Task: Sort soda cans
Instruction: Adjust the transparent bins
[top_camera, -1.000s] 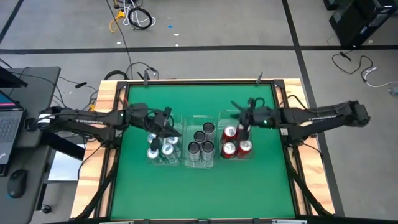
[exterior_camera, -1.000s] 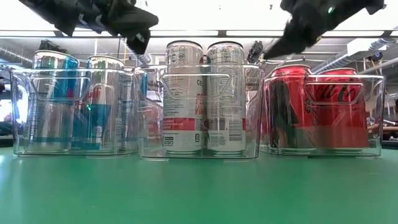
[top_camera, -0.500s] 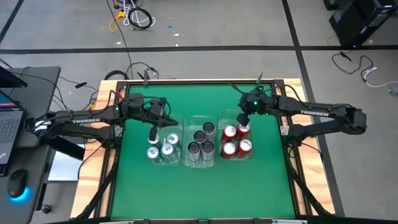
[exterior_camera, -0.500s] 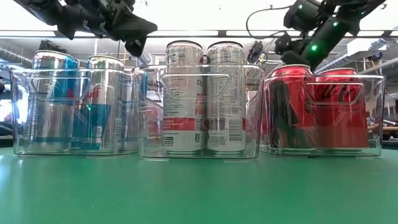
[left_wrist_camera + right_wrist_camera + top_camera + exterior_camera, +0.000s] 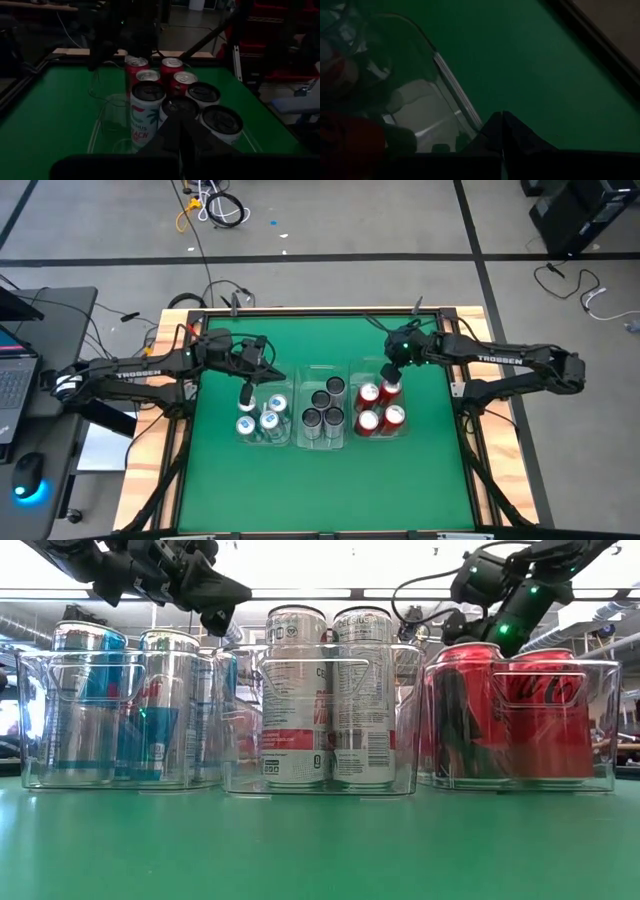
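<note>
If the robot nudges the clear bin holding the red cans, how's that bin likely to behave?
The clear bin would probably slide rather than tip: it sits flat on the green table and is packed with red cans. It likely feels heavy with that load. Its thin clear walls may flex slightly, and the neighbouring middle bin stands close, so a sideways push could bump it.

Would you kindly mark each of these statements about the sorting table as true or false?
1. The red cans sit in the bin on the right arm's side. True.
2. The middle bin holds blue-and-silver cans. False: it holds dark-topped cans with white, red-lettered sides.
3. Both grippers have their jaws shut and hold nothing. True.
4. A can lies loose on the green table. False: every can stands inside a bin.
5. The left gripper hovers over the red cans. False: the right gripper does.
</note>
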You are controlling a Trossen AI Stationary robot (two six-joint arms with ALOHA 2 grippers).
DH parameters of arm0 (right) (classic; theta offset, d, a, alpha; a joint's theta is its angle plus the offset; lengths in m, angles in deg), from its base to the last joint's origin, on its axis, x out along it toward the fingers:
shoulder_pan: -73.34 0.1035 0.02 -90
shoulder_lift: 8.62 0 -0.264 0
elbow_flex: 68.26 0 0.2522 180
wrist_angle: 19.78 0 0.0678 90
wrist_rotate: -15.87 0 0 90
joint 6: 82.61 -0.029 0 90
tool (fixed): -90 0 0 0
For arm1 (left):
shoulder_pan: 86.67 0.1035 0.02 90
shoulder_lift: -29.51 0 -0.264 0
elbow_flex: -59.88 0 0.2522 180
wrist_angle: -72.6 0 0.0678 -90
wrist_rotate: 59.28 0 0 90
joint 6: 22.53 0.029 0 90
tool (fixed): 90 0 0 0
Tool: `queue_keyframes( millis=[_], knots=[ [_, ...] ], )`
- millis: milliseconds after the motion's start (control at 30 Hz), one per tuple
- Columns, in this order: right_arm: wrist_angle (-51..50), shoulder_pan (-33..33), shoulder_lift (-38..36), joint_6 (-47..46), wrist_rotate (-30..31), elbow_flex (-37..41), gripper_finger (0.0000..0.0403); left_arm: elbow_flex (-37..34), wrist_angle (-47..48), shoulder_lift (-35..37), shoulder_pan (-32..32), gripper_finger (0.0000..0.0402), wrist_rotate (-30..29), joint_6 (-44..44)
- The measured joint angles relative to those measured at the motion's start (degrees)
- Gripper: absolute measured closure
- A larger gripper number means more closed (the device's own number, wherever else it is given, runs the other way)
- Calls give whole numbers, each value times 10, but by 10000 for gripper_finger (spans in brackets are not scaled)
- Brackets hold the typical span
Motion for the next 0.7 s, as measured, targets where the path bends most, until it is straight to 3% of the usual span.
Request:
queue_keyframes(
  millis=[700],
  knots=[
    [-26, 38, -7, -71, -8, 1, 403, 0, 8, 0, 0, 402, -8, 1]
  ],
)
